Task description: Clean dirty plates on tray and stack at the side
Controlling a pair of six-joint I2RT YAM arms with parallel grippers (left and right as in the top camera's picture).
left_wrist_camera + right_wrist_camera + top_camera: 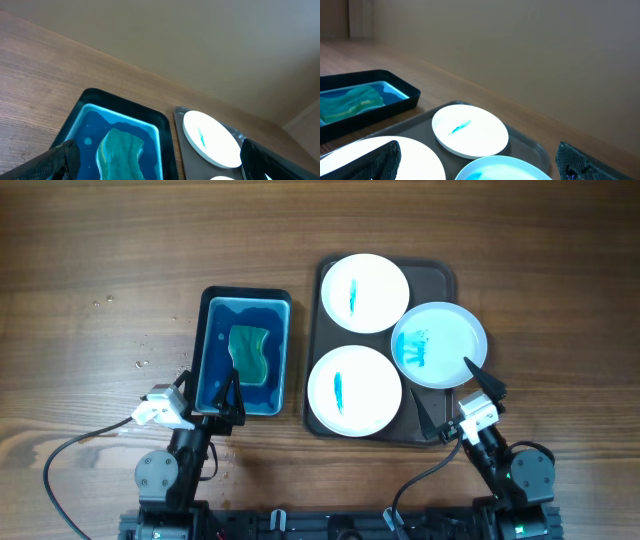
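The dark tray [434, 280] holds three white plates: a far plate [364, 292] with a thin blue streak, a near plate [354, 390] with a small streak, and a right plate [439, 344] with blue smears, overhanging the tray's right rim. My left gripper [210, 392] is open and empty over the near end of the blue basin [213, 310]. My right gripper [457, 397] is open and empty at the tray's near right corner, beside the smeared plate. The right wrist view shows the far plate [470, 131], near plate [420, 160] and smeared plate [505, 171] between my open fingers [477, 160].
The blue basin holds blue water and a green sponge [250, 352], left of the tray. In the left wrist view the sponge [122, 155] and the far plate [210, 137] lie between my open fingers [157, 150]. Water droplets [140, 364] dot the wooden table.
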